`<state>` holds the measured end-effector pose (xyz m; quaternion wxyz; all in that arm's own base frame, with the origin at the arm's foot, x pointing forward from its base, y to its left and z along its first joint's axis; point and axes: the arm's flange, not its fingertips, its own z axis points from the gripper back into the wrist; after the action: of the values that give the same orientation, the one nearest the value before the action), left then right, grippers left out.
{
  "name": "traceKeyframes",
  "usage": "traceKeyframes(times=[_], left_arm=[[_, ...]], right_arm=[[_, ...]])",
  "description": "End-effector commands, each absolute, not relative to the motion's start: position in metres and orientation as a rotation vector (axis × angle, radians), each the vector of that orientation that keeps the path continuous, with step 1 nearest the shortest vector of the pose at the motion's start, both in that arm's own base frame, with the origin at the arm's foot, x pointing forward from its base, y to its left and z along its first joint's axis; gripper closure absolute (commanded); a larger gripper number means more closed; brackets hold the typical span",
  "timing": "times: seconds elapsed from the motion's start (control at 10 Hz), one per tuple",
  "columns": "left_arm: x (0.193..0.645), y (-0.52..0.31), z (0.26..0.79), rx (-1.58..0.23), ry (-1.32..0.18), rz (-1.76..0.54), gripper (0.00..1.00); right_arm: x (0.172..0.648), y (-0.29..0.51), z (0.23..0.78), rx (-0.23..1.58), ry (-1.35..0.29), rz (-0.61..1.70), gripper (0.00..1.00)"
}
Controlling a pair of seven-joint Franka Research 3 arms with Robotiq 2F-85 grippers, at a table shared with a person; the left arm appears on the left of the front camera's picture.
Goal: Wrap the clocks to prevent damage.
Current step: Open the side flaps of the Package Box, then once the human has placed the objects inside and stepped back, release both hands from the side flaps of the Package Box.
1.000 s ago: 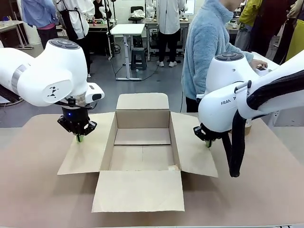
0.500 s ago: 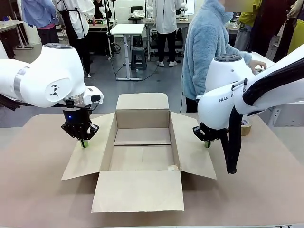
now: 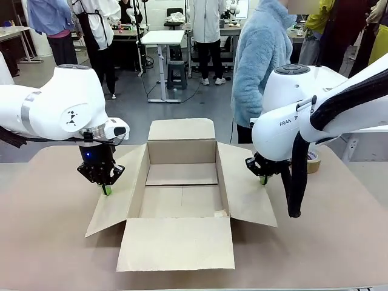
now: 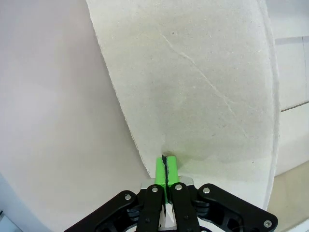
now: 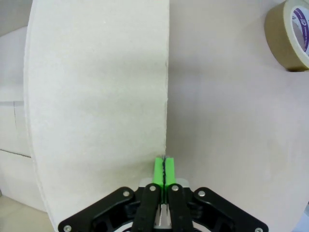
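Left tool [image 4: 165, 163], green-padded, at matte cardboard flap [image 4: 203, 87]

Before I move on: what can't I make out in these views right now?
- Tape roll: front view, mostly behind the right arm's black cable; right wrist view, cut off by the corner.
- Cardboard box: front view, its far wall and flap hide the floor strip behind it.
- Pad-to-flap contact: both wrist views, the shut jaws' tips cover it.

Bright, even light from above, no glare. Front pic sharp. Wrist pics look pale & bend at 3 & 9 o'clock. Soft grey shadow on box flap [image 4: 193, 72] by left gripper [image 4: 165, 166], 6 o'clock.
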<state>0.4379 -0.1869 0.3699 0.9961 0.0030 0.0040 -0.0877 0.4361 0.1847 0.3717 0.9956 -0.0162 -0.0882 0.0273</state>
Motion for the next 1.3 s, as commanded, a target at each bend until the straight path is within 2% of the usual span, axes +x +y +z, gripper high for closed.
traceKeyframes(times=[0.0, 1.2], left_arm=[[0.4358, -0.1888, 0.3762, 0.019, -0.009, -0.183, 1.0], [0.4358, -0.1888, 0.3762, 0.019, -0.009, -0.183, 1.0]], right_arm=[[0.4359, 0.1846, 0.3713, -0.032, -0.176, 0.05, 0.99], [0.4359, 0.1846, 0.3713, -0.032, -0.176, 0.05, 0.99]])
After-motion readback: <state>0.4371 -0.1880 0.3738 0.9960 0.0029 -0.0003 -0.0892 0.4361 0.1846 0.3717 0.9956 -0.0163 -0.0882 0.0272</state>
